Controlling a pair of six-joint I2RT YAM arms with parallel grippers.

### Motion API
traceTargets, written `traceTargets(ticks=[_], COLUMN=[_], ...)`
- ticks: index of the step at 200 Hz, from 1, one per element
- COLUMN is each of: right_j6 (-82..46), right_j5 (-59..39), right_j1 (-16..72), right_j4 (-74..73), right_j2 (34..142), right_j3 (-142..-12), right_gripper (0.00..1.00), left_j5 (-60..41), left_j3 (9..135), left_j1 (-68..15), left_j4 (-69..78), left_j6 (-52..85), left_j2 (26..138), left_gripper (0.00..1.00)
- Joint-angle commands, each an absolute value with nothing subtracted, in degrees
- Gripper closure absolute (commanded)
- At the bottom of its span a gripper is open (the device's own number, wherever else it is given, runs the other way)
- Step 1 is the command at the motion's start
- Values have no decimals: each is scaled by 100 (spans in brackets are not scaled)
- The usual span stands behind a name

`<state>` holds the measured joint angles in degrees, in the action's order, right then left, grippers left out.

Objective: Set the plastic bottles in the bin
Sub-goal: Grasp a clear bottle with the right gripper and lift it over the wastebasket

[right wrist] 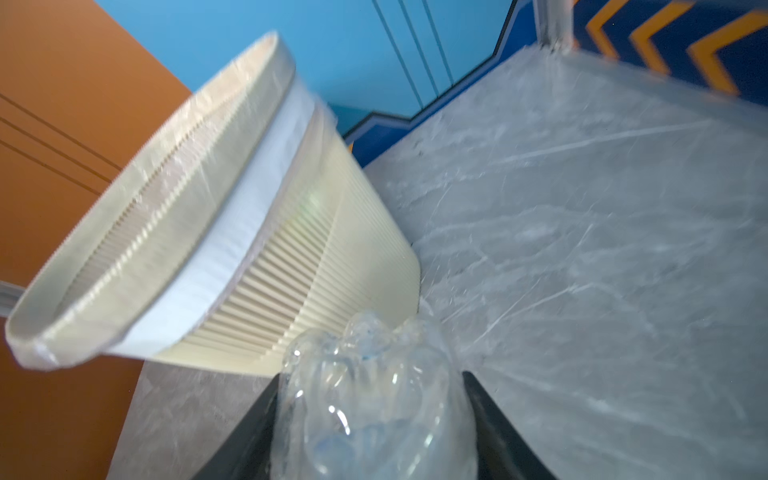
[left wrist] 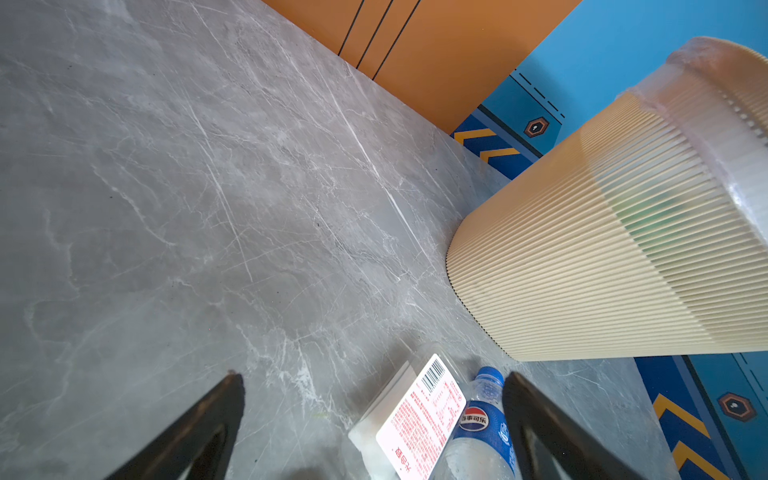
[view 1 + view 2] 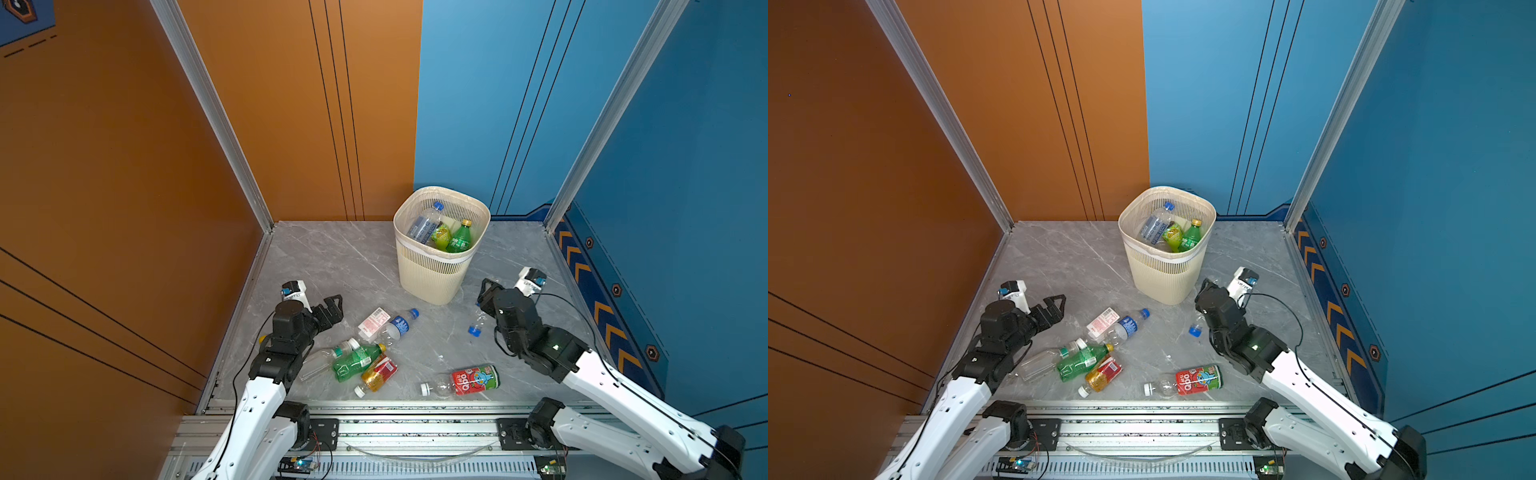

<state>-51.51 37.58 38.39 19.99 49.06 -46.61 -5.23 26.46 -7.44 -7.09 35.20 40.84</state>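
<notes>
Clear bottle (image 1: 374, 411) gripped between the jaws
Bin (image 1: 332, 232) just beyond it, liner (image 1: 266, 166) folded over, standing on the grey surface (image 1: 602, 249)

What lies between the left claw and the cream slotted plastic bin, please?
The white-labelled bottle and the blue-labelled bottle lie between the open left claw and the cream slotted plastic bin, as both top views show.

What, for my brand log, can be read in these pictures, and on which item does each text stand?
"Qoo": on the red-and-green label of the white-capped bottle.
"百事可乐": on the blue label of the blue-capped bottle, in the left wrist view.
Too small to read: the red print on the barcoded white label.
Too blurred to read: the labels inside the bin.
</notes>
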Motion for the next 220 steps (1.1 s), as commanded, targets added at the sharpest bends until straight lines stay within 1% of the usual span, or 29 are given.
traceTargets(ticks=[1,28,49,100,125,144,173,220], right_j6=[-4049,-3431,-2969,-2166,-2000,-1799,-1630,-1634], right_j5=[3924,3391,3144,2552,2342,2136,2078,1900], right_j1=[3460,2943,2759,2559,2480,2457,2410,2338], right_j4=[2109,1777,1498,983,754,543,589,674], right_j2=[4776,5032,5429,6849,7582,8079,8776,9234], right_j3=[-5166,-5904,-6591,-8322,-8990,-9347,-9860,-10114], right_gripper=[52,52,52,52,52,52,52,52], left_j5=[-643,-636,-626,-614,-603,-607,-602,-585], left_j3=[2576,2627,2649,2629,2649,2656,2708,2739], left_j1=[-695,-700,-700,-698,-697,-694,-692,-688], left_j4=[-641,-677,-711,-757,-781,-780,-899,-940], left_j6=[3564,3568,3603,3612,3609,3580,3549,3532], left_j2=[4070,4096,4070,4026,4043,4061,4034,4007], left_gripper=[2,2,2,2,2,2,2,2])
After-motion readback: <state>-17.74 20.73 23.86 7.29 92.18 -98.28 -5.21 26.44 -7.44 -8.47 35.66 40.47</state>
